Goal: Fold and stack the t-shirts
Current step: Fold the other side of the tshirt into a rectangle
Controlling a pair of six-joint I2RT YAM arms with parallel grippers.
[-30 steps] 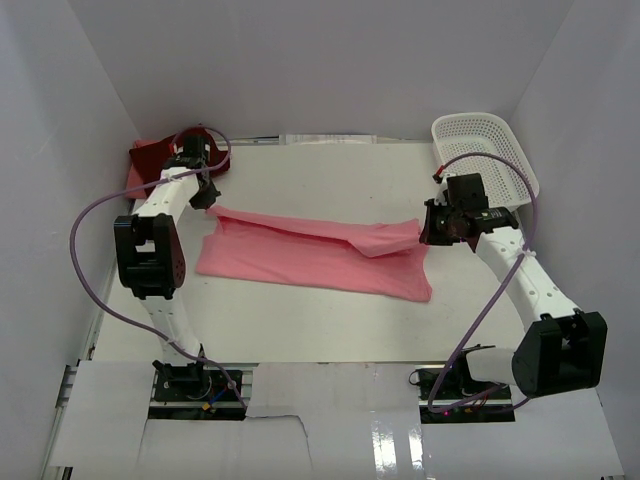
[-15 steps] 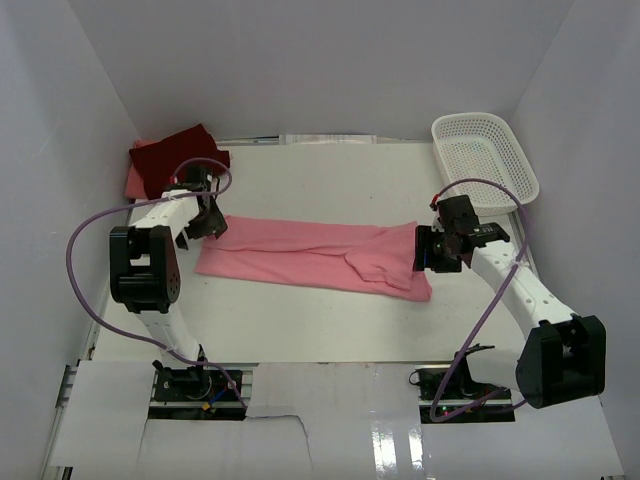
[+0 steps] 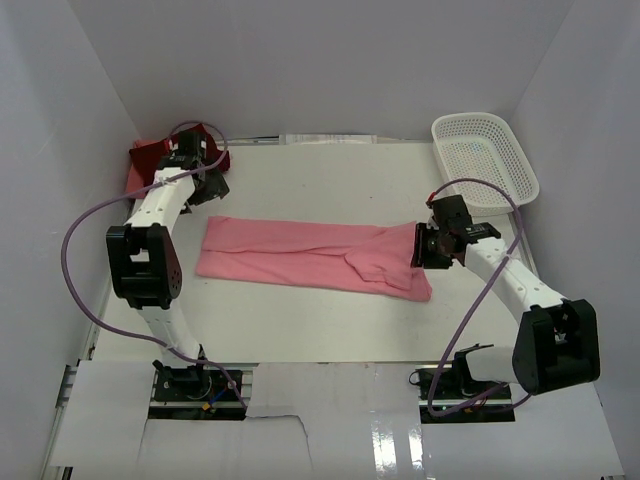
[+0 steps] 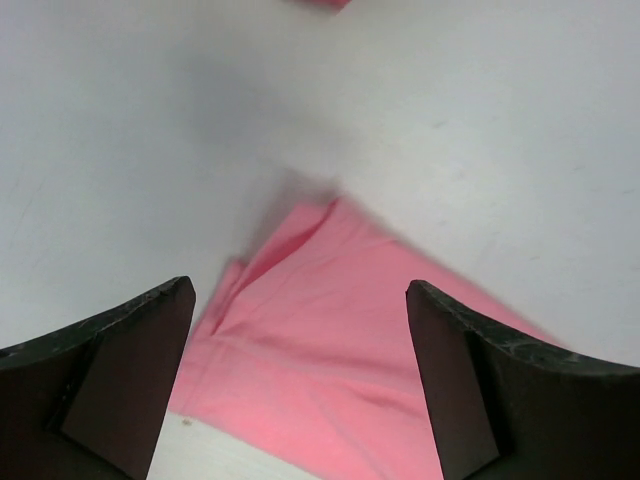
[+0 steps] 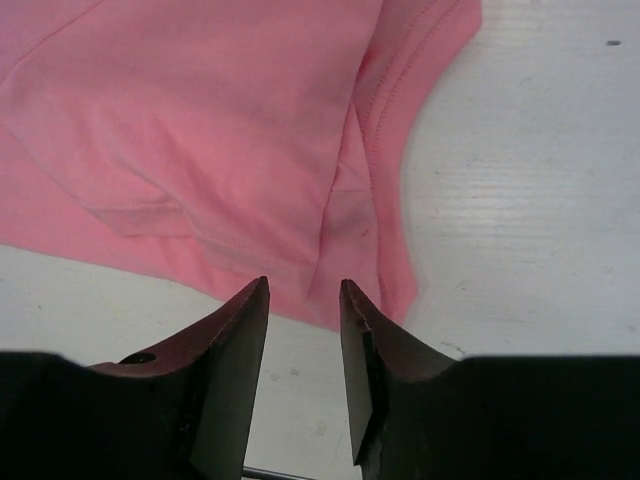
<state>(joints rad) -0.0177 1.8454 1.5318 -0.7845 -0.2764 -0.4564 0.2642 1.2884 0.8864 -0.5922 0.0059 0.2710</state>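
Both have let go: left claw backs off wide apart toward the far-left corner, right claw hangs narrowly apart, empty, over the pink shirt, now a folded strip across the bench.

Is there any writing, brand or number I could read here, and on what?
None can be read. The pink t-shirt is plain, the white mesh basket bears no label, the dark red t-shirt shows no print. Any marks on the robot arms are too small to tell.
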